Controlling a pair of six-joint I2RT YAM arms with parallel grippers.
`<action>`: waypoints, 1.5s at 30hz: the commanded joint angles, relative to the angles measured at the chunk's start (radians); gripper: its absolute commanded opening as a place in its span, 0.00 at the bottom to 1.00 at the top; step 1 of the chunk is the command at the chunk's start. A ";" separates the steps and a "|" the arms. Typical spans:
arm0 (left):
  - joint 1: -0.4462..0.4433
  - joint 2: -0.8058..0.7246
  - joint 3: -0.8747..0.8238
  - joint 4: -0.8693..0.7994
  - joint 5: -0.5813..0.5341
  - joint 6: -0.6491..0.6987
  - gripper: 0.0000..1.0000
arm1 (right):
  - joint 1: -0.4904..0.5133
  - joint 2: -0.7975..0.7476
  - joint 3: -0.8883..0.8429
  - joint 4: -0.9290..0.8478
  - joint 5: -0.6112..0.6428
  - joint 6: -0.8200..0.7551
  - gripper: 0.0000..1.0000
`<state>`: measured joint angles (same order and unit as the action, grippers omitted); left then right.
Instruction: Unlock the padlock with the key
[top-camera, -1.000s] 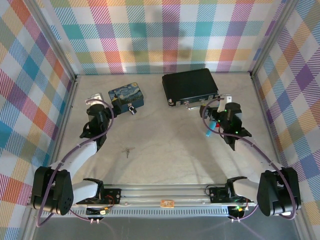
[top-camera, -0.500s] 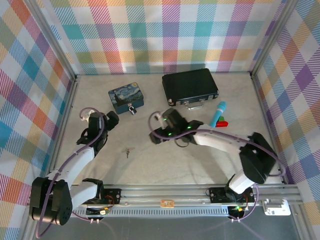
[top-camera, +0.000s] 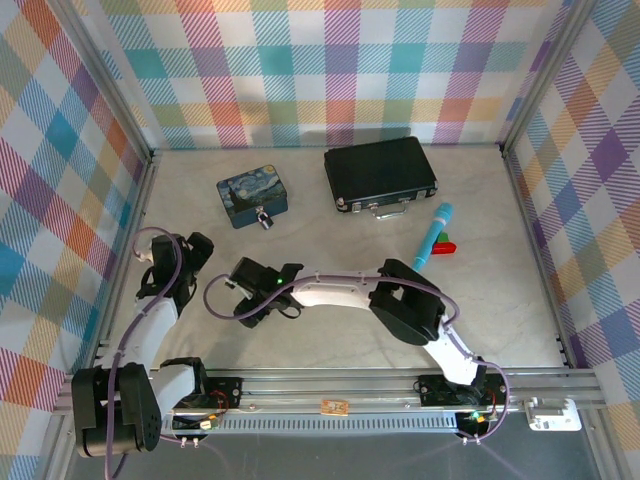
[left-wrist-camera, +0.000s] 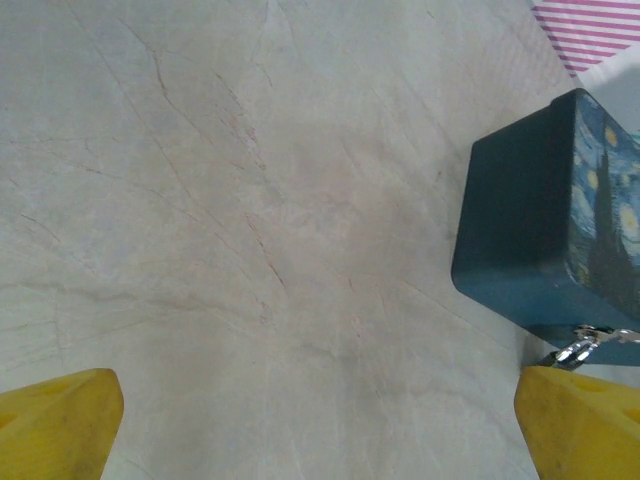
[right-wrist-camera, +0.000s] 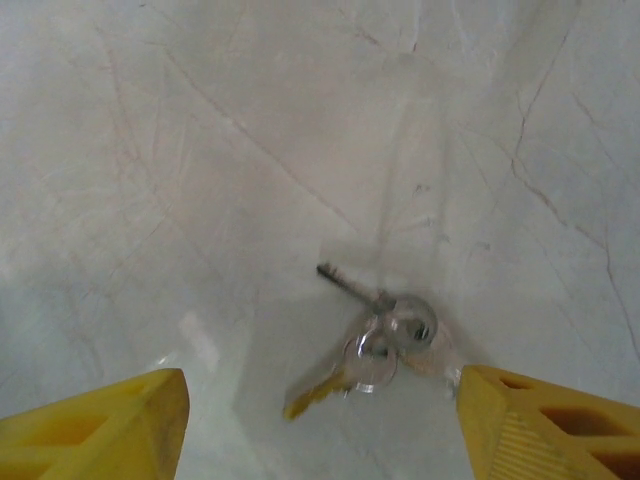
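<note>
Two things worry me. My right jaws stand apart, grasping nothing, one yellow finger (right-wrist-camera: 100, 420) on each side of the key (right-wrist-camera: 372, 335), which lies flat and untouched on the table (right-wrist-camera: 200, 150) on its small ring. It is so thin that, if I pinch carelessly, I judge the fingertips could skate over it or flick it sideways. A yellowish second blade (right-wrist-camera: 305, 400) seems to share the ring, so I might catch the ring or the wrong blade and lift the real one dangling, useless for aiming at a keyhole. The other worry is the padlock (top-camera: 263, 218). It hangs at the front of the blue painted tin (top-camera: 252, 197), well apart from the key, and a light tin may slide, or the lock swing, when a key is pushed at it. My left jaws are spread wide and empty near that tin, with a glint of shackle (left-wrist-camera: 582, 346) at the edge of my left wrist view, so nothing steadies it yet. My right arm (top-camera: 330, 290) lies stretched across toward the left arm (top-camera: 165, 290), and a hasty lift could knock them together.
</note>
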<state>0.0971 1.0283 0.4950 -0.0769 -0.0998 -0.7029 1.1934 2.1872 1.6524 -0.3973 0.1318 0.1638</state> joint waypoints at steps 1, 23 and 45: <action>0.013 -0.034 -0.015 -0.030 0.023 0.008 1.00 | -0.005 0.052 0.070 -0.058 0.056 -0.029 0.70; -0.050 -0.085 0.024 -0.006 0.191 0.050 1.00 | -0.076 -0.094 -0.170 -0.130 0.217 0.199 0.27; -0.482 0.144 0.103 0.129 0.035 -0.010 1.00 | -0.302 -0.395 -0.568 -0.075 0.182 0.386 0.27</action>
<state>-0.3706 1.1542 0.5594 0.0093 -0.0353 -0.6956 0.8913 1.8267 1.0981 -0.4473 0.3141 0.5190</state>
